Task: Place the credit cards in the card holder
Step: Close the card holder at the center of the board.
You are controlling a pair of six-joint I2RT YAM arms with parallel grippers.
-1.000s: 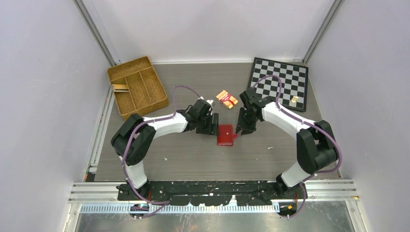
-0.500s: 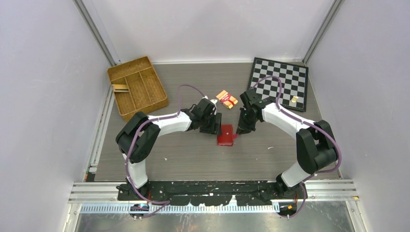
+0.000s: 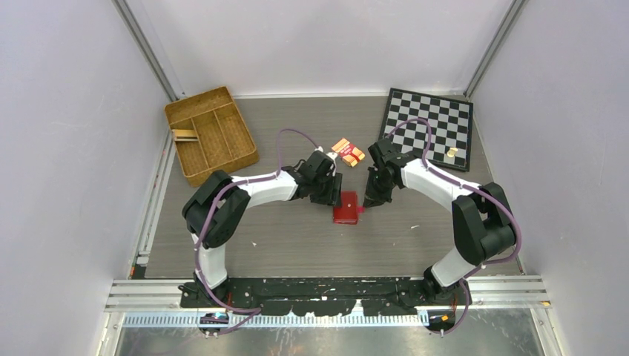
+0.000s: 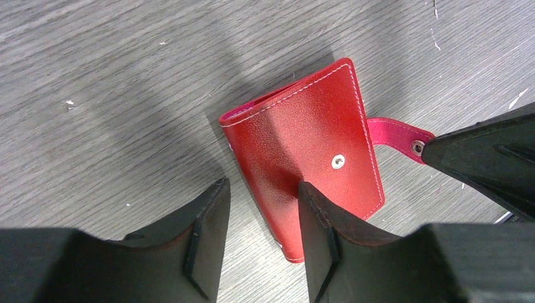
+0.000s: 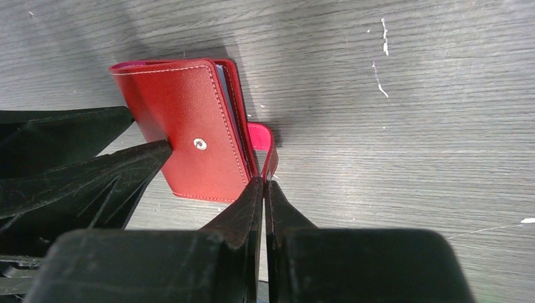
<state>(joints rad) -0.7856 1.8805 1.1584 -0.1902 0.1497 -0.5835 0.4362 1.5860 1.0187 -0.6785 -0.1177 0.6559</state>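
Overhead, I found the card holder (image 3: pixel 346 209) lying shut on the table (image 3: pixel 297 237) between the arms, with the left gripper (image 3: pixel 334 197) at its left edge and the right gripper (image 3: pixel 367 200) at its right. I could not identify any loose credit cards.

From the left wrist, the fingers stood spread, one over the red cover and the other beside it above the table.

From the right wrist, the fingers were pressed together, pinching the unsnapped snap tab (image 5: pixel 265 140).

I judged the step as fastening the holder. The next move calls for steadying the cover and folding the tab over it to the snap.
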